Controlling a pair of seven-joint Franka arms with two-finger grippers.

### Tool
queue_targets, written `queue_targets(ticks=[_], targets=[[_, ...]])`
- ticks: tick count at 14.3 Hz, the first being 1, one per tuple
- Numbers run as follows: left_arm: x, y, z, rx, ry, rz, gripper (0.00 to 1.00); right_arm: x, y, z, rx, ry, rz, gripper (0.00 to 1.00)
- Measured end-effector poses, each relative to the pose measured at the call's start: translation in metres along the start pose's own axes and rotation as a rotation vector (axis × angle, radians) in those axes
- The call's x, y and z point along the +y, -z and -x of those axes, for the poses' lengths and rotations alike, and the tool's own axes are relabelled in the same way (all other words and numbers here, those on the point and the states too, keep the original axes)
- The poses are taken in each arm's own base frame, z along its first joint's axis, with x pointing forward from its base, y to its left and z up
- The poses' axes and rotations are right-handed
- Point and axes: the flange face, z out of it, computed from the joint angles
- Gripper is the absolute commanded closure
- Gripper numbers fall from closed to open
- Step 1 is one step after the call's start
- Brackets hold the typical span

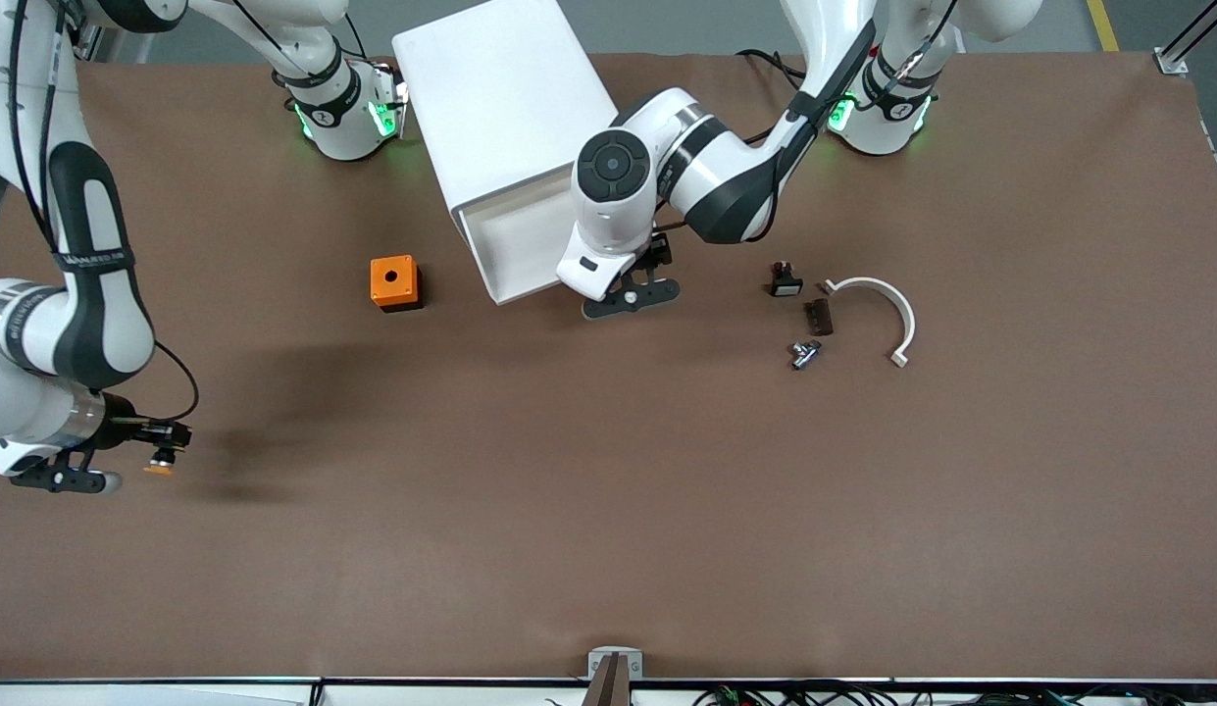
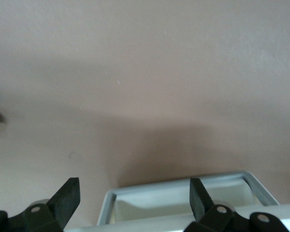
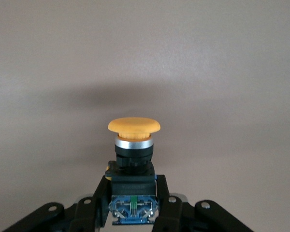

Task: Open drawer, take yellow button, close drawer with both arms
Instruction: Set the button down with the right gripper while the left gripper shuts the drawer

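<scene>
The drawer (image 1: 526,290) stands pulled out of the white cabinet (image 1: 490,88), and its shallow tray looks empty. My left gripper (image 1: 635,292) hovers at the drawer's front corner, on the side toward the left arm's end of the table. In the left wrist view the left gripper (image 2: 135,199) is open, with the drawer (image 2: 135,194) rim between its fingers (image 2: 67,195). My right gripper (image 1: 165,451) is up over bare table near the right arm's end. It is shut on the black body of the button (image 1: 159,469). The right wrist view shows the button (image 3: 134,126), orange cap outward, in the right gripper (image 3: 133,200).
An orange cube with a hole (image 1: 394,282) sits beside the drawer, toward the right arm's end. Toward the left arm's end lie a small black piece with a white face (image 1: 785,282), a dark brown piece (image 1: 817,316), a metal part (image 1: 804,353) and a white curved bracket (image 1: 878,312).
</scene>
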Motion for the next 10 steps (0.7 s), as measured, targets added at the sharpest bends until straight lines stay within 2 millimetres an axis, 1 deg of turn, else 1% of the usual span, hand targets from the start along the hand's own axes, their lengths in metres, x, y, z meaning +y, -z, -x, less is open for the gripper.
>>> queue_targets(ticks=[2, 3, 4, 5, 6, 7, 10], targets=[[0.007, -0.002, 0.014, -0.039, -0.002, 0.019, 0.0, -0.004, -0.03, 0.005, 0.01, 0.006, 0.002, 1.0], [0.011, -0.003, 0.022, -0.059, -0.005, 0.029, 0.0, -0.006, -0.04, 0.007, 0.004, 0.008, 0.002, 1.0], [0.016, -0.005, 0.03, -0.079, -0.007, 0.038, 0.0, -0.007, -0.045, 0.007, 0.0, 0.009, 0.001, 0.98], [0.019, -0.006, 0.038, -0.097, -0.011, 0.045, 0.0, -0.007, -0.047, 0.007, -0.001, 0.01, 0.001, 0.74], [0.023, -0.007, 0.045, -0.111, -0.015, 0.049, 0.0, -0.007, -0.047, 0.007, 0.0, 0.01, 0.001, 0.21], [0.025, -0.008, 0.05, -0.12, -0.019, 0.052, 0.0, -0.007, -0.047, 0.007, 0.0, 0.009, 0.001, 0.0], [0.028, -0.012, 0.058, -0.13, -0.026, 0.051, 0.0, -0.008, -0.046, 0.007, 0.001, 0.01, 0.001, 0.0]])
